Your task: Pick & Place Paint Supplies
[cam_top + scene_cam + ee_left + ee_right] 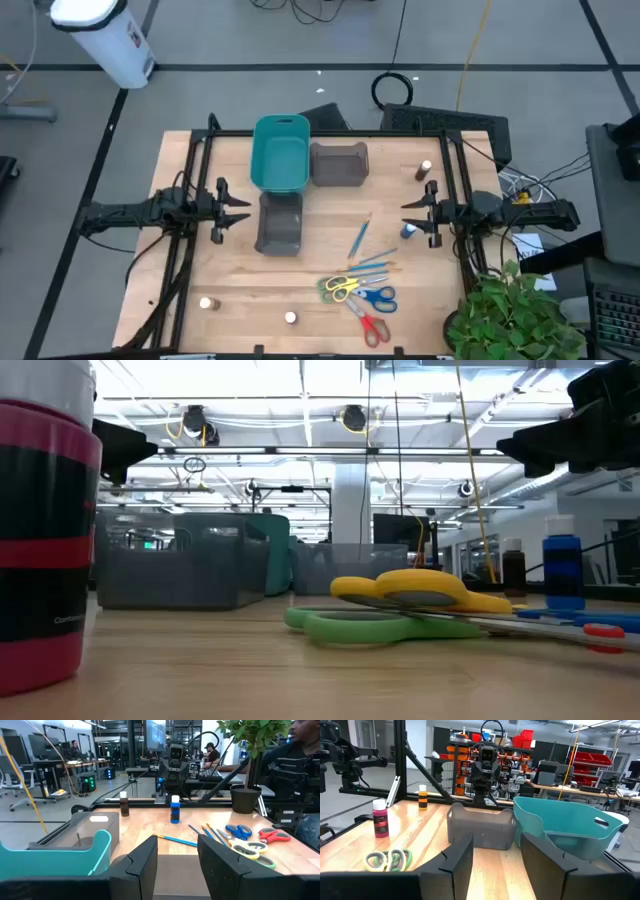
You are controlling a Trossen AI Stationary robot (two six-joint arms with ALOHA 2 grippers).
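The left gripper [236, 210] hovers with its dark fingers parted, grasping nothing; just ahead sits a grey plastic bin [280, 222], beyond it a smooth teal plastic bin [279, 153] and a second grey bin [339, 164]. The right gripper [416, 214] hangs likewise released beside a white-capped blue paint bottle [408, 231]; farther toward the table's front lie thin blue and orange brushes [366, 255], then four scissors: green handled [338, 288], yellow, blue [377, 299], red [372, 329].
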